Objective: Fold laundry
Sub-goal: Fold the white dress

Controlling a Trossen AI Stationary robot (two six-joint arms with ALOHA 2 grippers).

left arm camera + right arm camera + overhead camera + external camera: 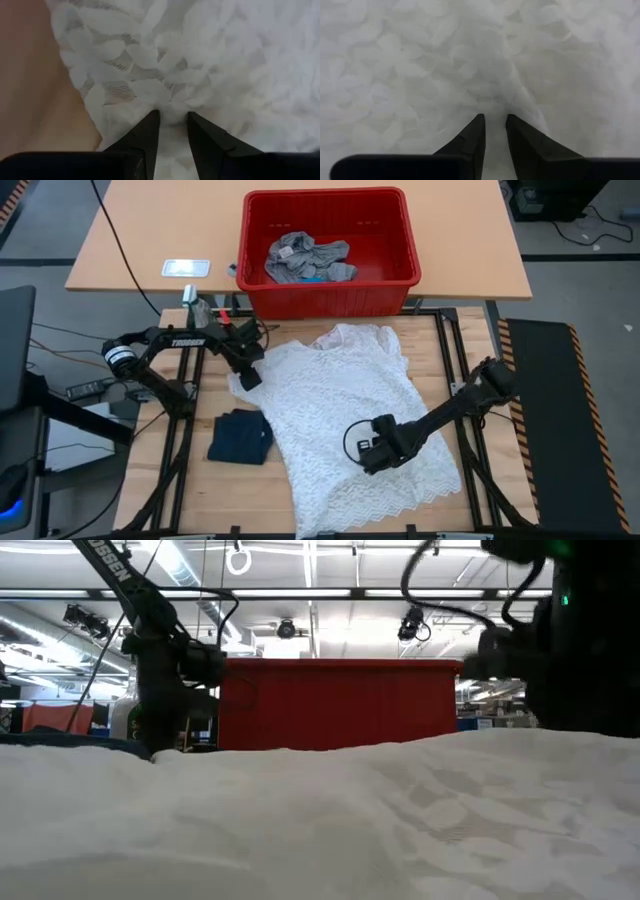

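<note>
So the white lace top [340,415] is lying spread flat across the middle of the bench [450,345], collar end pointing toward the red basket [330,250] on the far side and hem running down to the near edge. The left gripper [248,377] is sitting at the top's left sleeve edge, and in its wrist view the fingers [145,135] are parted over the lace. The right gripper [375,455] is down on the lower right part of the top, fingers [472,135] likewise parted over the fabric. What's worrying me: both pinches could be coming out pretty shallow, so the lace could be slipping out the moment either arm is lifting, and the open weave might be snagging on a fingertip and dragging the whole thing crooked. The right gripper is also well in from the edge, so I'm guessing a fold from there would be bunching rather than creasing clean. The cloth itself is looking thin, floppy and a bit wrinkled, with a leafy lace pattern. A small dark navy garment [241,436] is lying folded just beside the top's left edge, and a grey garment [308,258] is waiting in the basket.
</note>
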